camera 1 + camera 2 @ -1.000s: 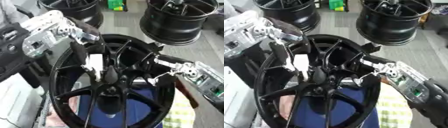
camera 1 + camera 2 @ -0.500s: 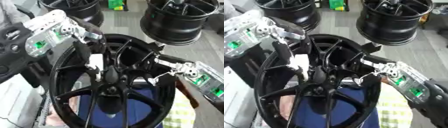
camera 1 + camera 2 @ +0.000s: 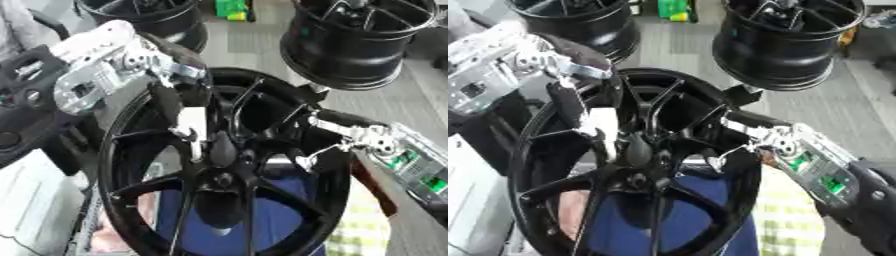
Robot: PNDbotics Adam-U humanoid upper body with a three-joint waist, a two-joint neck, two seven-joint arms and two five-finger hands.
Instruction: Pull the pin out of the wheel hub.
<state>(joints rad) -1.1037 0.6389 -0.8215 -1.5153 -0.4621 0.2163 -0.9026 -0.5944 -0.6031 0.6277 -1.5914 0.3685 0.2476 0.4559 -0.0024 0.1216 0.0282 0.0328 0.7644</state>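
We see a grey floor carrying most of what is here — two black wheel rims stand on it at the far side, one at the left and one at the right, well apart. Between them, further back, lies a small green thing. Nearer us, blue cloth and yellow-checked cloth lie under the big black wheel — what bears them we cannot tell.

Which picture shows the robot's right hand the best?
The right eye view. There the right hand shows with its fingers on the rim of the black wheel and much of the silver forearm with its green board behind it. The left eye view shows the same hand, but the forearm is cut off at the picture's edge.
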